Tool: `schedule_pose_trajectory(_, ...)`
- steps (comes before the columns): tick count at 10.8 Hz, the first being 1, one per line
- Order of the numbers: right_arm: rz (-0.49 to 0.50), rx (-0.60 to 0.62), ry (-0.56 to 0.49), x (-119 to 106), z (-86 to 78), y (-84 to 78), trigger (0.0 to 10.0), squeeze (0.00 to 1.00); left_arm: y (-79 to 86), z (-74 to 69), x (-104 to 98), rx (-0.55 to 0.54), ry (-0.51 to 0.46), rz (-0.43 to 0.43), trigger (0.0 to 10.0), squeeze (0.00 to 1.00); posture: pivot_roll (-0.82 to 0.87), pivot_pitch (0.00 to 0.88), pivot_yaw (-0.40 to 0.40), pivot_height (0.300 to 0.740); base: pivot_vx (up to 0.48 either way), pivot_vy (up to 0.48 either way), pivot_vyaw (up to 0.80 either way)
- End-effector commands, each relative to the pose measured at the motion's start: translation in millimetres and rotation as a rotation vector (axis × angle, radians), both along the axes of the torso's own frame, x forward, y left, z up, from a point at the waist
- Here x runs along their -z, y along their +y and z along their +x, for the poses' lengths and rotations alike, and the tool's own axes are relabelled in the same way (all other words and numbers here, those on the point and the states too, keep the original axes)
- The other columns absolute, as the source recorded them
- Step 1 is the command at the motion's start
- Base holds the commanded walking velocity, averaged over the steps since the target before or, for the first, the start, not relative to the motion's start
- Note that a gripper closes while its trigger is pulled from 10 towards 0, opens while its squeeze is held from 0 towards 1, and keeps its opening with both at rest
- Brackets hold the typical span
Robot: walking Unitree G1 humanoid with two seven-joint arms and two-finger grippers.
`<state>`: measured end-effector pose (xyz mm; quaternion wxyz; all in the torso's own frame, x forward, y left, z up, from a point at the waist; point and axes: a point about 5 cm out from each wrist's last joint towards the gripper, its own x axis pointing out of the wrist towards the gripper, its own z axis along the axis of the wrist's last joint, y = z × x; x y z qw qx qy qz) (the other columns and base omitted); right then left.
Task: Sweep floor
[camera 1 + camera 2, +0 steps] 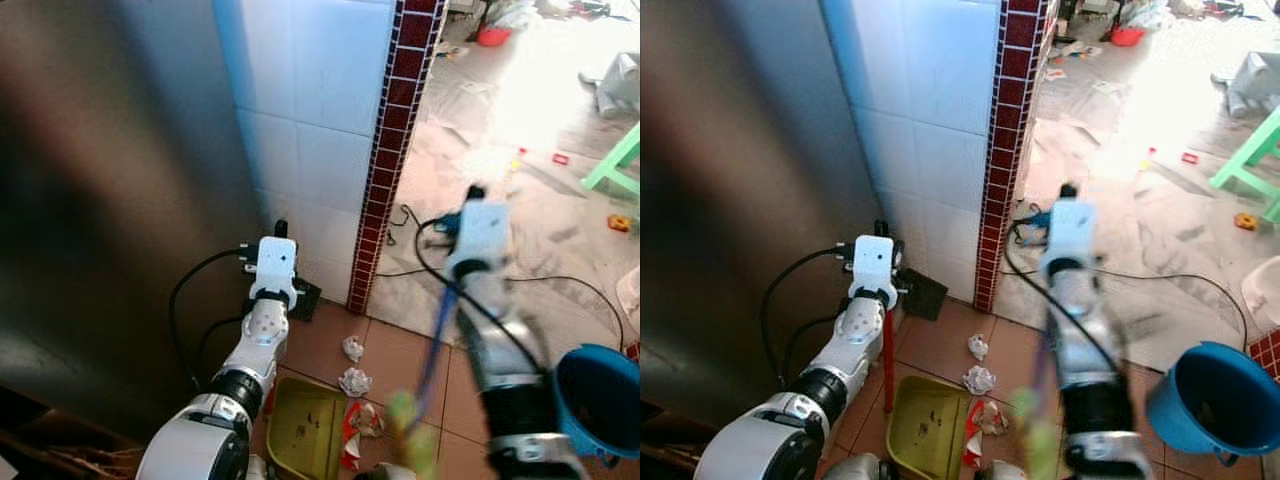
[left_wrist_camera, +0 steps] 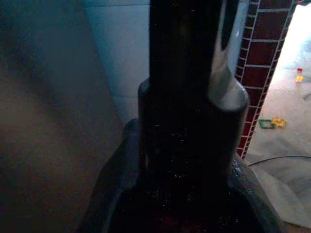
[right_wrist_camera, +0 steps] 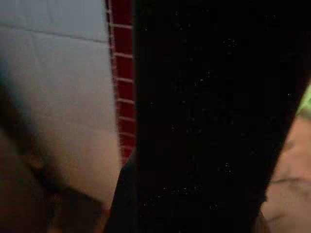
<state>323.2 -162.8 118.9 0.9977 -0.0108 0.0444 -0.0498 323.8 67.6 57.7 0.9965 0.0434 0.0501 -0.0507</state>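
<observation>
tiled wall (image 1: 320,120) upper centre, its edge strip (image 1: 392,150) running down to the floor. dustpan (image 1: 300,430) at bottom centre, crumpled papers (image 1: 353,365) just right of it. bucket (image 1: 600,400) lower right. stool (image 1: 620,165) at right edge, cable (image 1: 560,285) lying between.

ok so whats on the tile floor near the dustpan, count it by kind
crumpled white paper wads: 2
red and white wrapper: 1
yellow-green dustpan: 1
blue bucket: 1
total: 5
</observation>
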Motion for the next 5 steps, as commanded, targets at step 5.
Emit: schedule_pose_trajectory(5,0.257,-0.122,-0.18,-50.5,12.6,26.8,10.0,0.0,-1.7,-2.0,7.2,0.017,0.056,0.009,10.0,0.0,-0.12,0.027,0.015,0.74,0.0,0.0,0.0)
